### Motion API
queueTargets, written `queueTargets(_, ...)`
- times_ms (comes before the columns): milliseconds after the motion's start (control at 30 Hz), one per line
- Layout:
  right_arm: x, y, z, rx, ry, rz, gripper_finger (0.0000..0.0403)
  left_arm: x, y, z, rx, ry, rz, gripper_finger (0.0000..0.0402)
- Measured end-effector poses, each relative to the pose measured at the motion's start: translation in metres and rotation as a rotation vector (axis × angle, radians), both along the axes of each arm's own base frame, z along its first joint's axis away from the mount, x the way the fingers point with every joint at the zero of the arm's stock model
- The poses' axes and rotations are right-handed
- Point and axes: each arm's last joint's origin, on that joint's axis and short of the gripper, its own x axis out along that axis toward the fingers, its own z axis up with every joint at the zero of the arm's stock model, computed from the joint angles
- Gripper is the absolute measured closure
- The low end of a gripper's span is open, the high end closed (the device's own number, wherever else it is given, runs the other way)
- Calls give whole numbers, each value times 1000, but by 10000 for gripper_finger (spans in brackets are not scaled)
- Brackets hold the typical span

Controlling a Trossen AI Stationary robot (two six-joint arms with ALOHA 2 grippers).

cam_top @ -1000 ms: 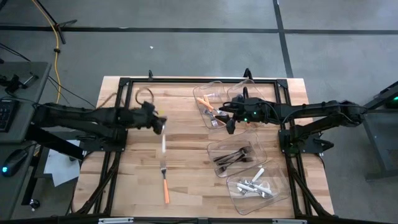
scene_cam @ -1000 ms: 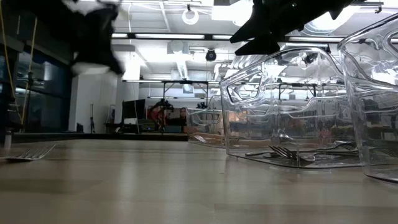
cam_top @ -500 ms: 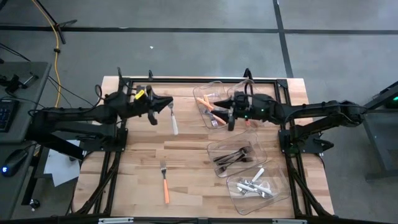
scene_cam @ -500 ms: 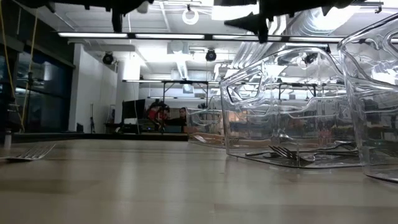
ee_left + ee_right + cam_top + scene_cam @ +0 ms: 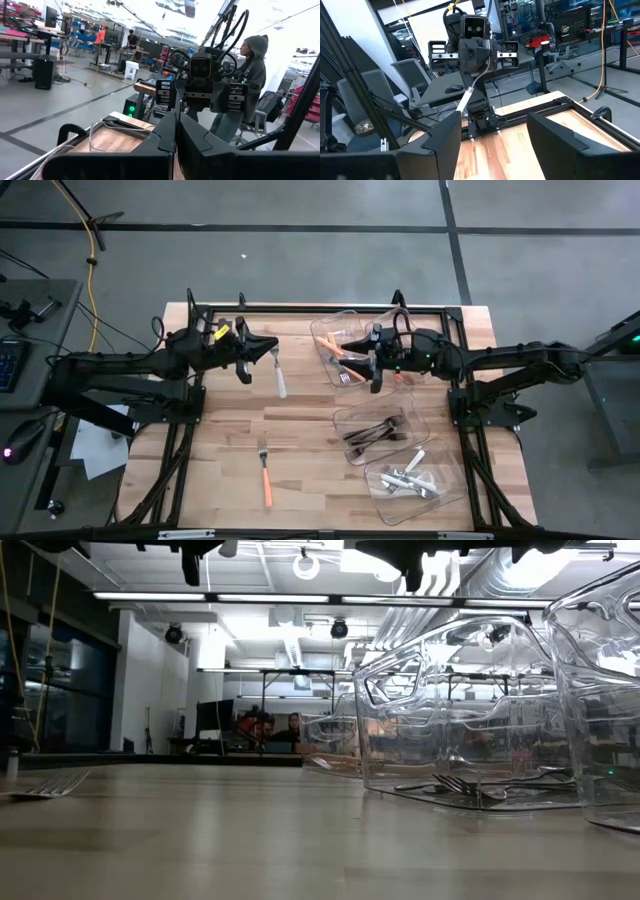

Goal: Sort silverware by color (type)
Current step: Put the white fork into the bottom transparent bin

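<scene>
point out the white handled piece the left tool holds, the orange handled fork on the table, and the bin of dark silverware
white-handled piece point(image 5: 281, 383), high view, on its white handle
orange-handled fork point(image 5: 266, 482), high view, on its orange handle
bin of dark silverware point(image 5: 343, 419), high view, on its clear rim

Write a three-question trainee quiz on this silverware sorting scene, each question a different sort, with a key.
1. True or false: the left gripper is shut on a white-handled utensil.
2. Which piece lies loose on the table, outside the bins?
A. a dark metal spoon
B. an orange-handled fork
C. a white-handled knife
3. Fill in: the right gripper hangs beside the bin that holds ______-handled silverware, its fingers apart and empty.

Key: 1 true; 2 B; 3 orange.
</scene>
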Motion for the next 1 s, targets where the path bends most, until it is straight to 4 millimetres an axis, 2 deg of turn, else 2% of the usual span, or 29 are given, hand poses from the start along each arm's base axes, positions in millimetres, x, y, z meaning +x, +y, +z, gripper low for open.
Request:
queueTargets(467,0,0,-2,3,26,-13,192,0,0,0,32,7,9,401)
queueTargets(633,1,-1,-4,119,32,-13,192,1,1,0,27,-2,46,401)
queueTargets(833,18,-2,-19,222,53,-23,192,24,3,0,37,16,7,401)
queueTargets(1000,49,0,-28,232,86,6,192,56,6,-4,44,90,-33,401)
